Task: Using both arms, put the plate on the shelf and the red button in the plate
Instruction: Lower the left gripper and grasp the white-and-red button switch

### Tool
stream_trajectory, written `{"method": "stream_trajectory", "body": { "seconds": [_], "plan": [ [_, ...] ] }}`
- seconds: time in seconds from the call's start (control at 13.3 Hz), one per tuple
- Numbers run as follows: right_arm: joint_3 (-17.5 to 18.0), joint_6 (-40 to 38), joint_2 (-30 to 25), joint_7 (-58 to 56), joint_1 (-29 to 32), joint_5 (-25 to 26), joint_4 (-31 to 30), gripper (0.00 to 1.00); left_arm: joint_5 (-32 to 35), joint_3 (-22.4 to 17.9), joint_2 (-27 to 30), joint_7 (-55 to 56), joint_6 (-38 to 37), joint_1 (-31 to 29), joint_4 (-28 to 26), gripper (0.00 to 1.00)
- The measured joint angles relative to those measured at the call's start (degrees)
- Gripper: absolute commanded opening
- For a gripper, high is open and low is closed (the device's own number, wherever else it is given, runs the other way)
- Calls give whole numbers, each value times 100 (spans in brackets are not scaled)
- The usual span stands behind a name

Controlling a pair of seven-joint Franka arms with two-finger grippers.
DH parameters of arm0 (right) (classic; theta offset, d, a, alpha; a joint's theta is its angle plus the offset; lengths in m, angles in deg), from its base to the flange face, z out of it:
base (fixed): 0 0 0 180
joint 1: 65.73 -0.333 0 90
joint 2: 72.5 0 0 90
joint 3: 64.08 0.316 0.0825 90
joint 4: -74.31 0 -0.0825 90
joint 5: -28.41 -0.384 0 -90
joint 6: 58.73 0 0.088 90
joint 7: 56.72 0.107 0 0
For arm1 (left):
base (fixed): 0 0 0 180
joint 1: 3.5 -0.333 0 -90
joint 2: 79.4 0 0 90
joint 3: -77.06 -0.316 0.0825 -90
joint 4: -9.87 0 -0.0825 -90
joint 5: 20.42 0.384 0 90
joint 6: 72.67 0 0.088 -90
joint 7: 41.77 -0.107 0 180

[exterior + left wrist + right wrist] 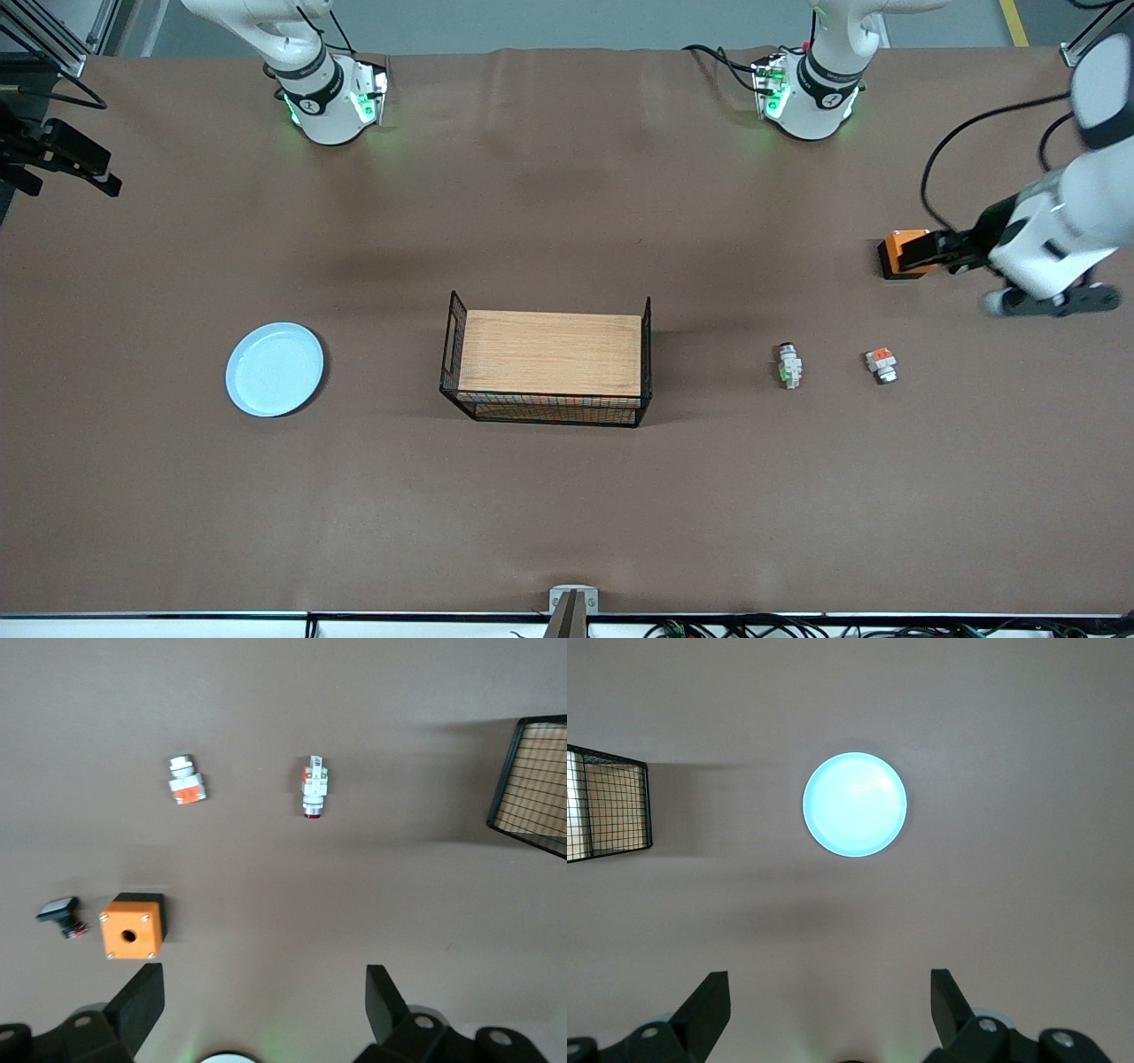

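The pale blue plate point(275, 369) lies flat toward the right arm's end of the table; it also shows in the right wrist view point(855, 804). The red button point(789, 365) lies on its side toward the left arm's end; it also shows in the left wrist view point(314, 788). My left gripper point(263, 973) is open and empty, high over the table beside an orange box point(904, 254); in the front view it point(950, 248) overlaps that box. My right gripper point(828, 981) is open and empty, high over bare table with the plate in its view.
A wire rack with a wooden top point(549, 365) stands mid-table between plate and button. A white piece with an orange-red block point(882, 364) lies beside the red button. A small black-bodied piece point(60, 914) sits by the orange box point(132, 926).
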Motion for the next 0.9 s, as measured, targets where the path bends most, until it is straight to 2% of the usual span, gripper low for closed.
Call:
{"method": "stream_trajectory", "body": {
  "seconds": [0.6,0.75,0.9],
  "plan": [
    [-2,1,-2,0,0,0,-2,100,0,268,-187,49,2572,2,-1921,100],
    [-2,3,-2,0,0,0,-2,100,5,343,-392,49,3191,17,-2211,100],
    [9,4,-3,0,-1,0,-2,100,138,358,-771,49,3754,66,-2252,100]
  ]
}}
